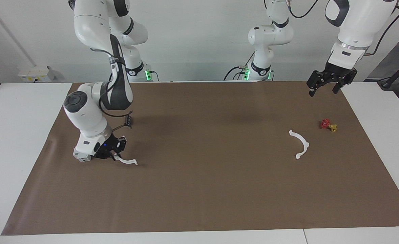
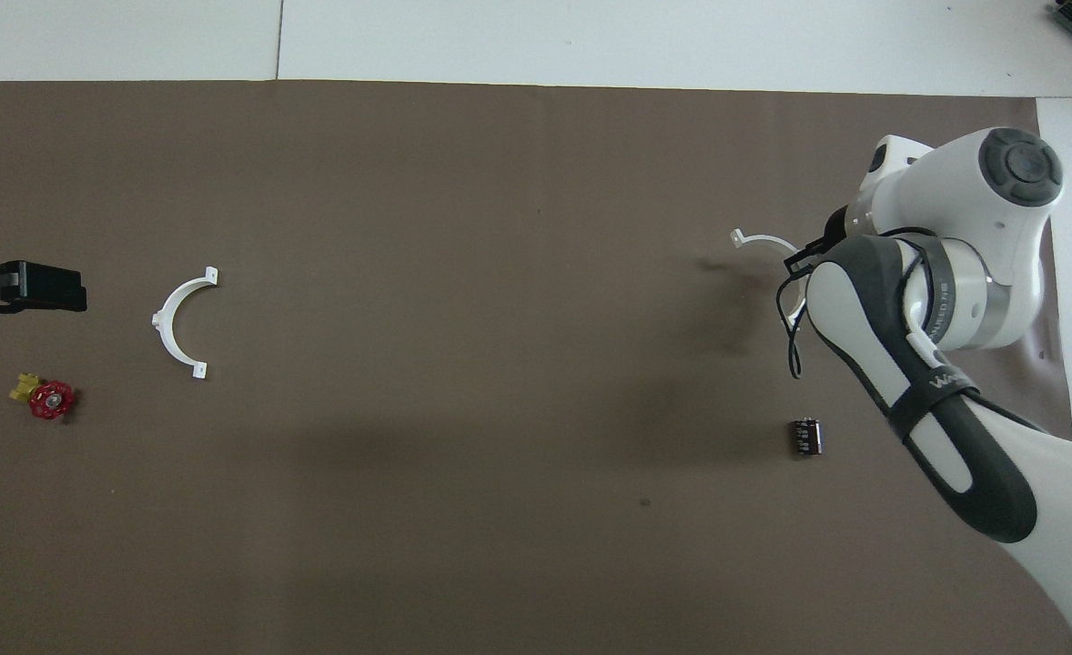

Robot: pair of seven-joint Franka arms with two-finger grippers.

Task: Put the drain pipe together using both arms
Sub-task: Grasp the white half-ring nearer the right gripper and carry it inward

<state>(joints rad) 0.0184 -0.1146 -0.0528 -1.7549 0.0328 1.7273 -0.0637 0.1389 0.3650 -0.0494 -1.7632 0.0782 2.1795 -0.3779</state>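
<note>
Brown mat (image 1: 199,189): free arc (image 1: 300,144) bulges toward left arm's end.

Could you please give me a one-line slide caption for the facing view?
Right gripper shut on one white half-ring; left gripper open above the mat, other half-ring untouched.

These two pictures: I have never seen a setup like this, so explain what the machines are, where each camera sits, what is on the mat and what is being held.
Two white jointed robot arms stand at a table covered by a brown mat. One picture looks at them from across the table; the other looks down from above their own end.

The right claw is a little above the mat, shut on the middle of a white half-ring. The left claw waits in the air, open and holding nothing.

A second white half-ring lies free toward the left arm's end, with a small red and yellow valve beside it. A small dark cylinder lies near the right arm. The two half-rings are meant to join into a ring.
</note>
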